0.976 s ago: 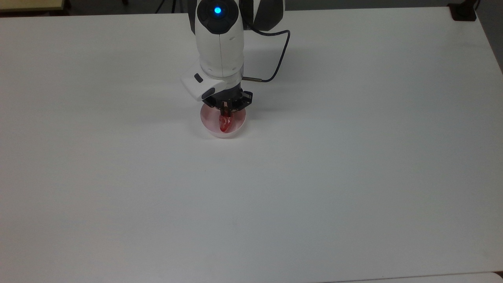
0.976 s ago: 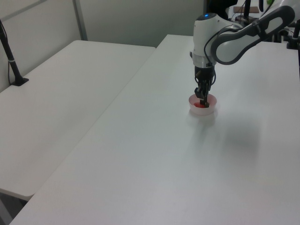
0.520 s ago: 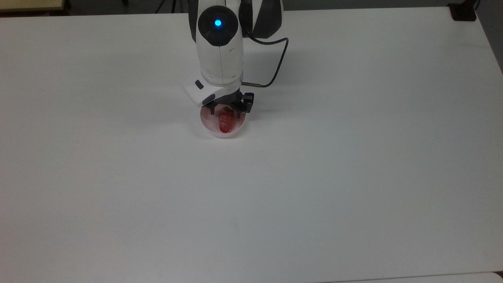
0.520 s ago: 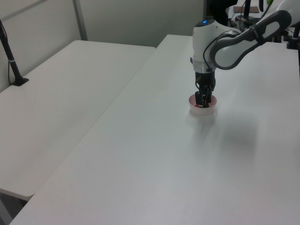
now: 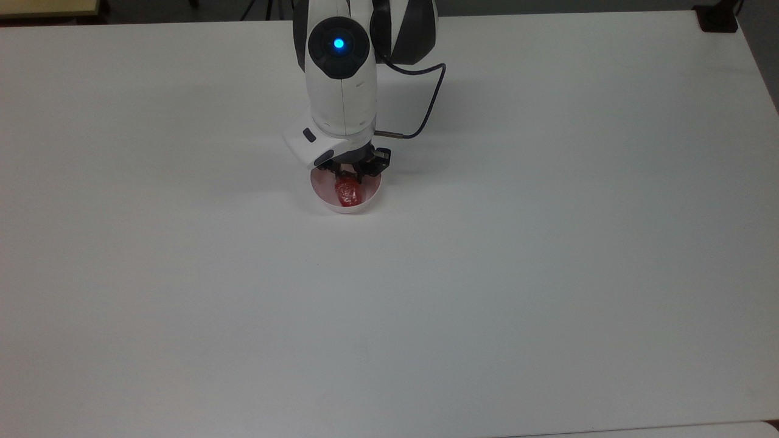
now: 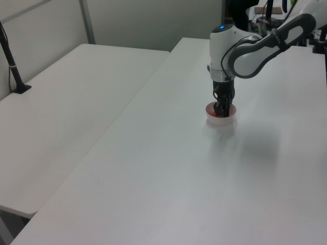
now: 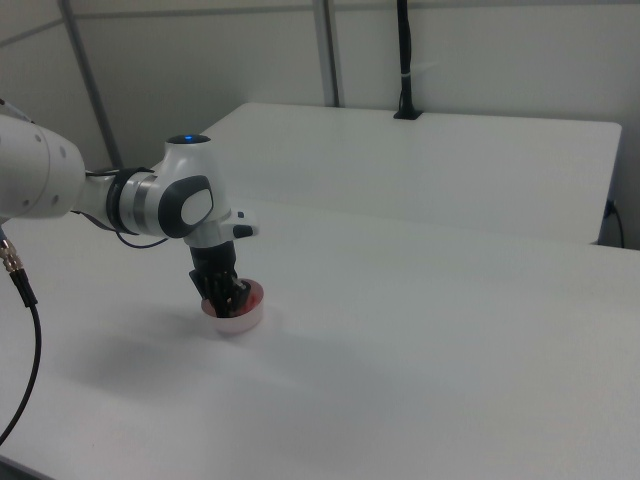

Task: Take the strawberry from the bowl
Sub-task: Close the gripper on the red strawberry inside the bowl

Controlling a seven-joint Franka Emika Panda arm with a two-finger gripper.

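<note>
one white arm reaches out over the white tabletop (image 5: 548, 274) and bends its last link straight down, so the wrist stands upright over the bowl (image 5: 367, 202). in the top view the arm comes in from the upper edge, a round dark cap with a blue light facing the camera, and a black cable (image 5: 429, 106) loops off the top view's right of the wrist. in the left view the arm enters from the left view's upper right and drops vertically onto the bowl (image 6: 227, 120); in the right view it enters from the right view's left, grey elbow joint bent, and the black hand points down into the bowl (image 7: 247, 317).

the fingers (image 5: 350, 175) are down inside the bowl's rim, at the stem end of the strawberry (image 5: 348, 194), and sit close in around it. whether they are clamped on the fruit or just beside it i cannot tell. in the left view the fingers (image 6: 220, 109) dip below the rim; in the right view the fingers (image 7: 226, 300) do the same.

the strawberry lies in the bowl, glossy red with pale glints, its length running from the fingers toward the top view's lower edge, the tip close to the near wall. the bowl is small, round and pale pink, resting on the tabletop beneath the wrist. in the side views the strawberry is only a red tint inside the bowl.
</note>
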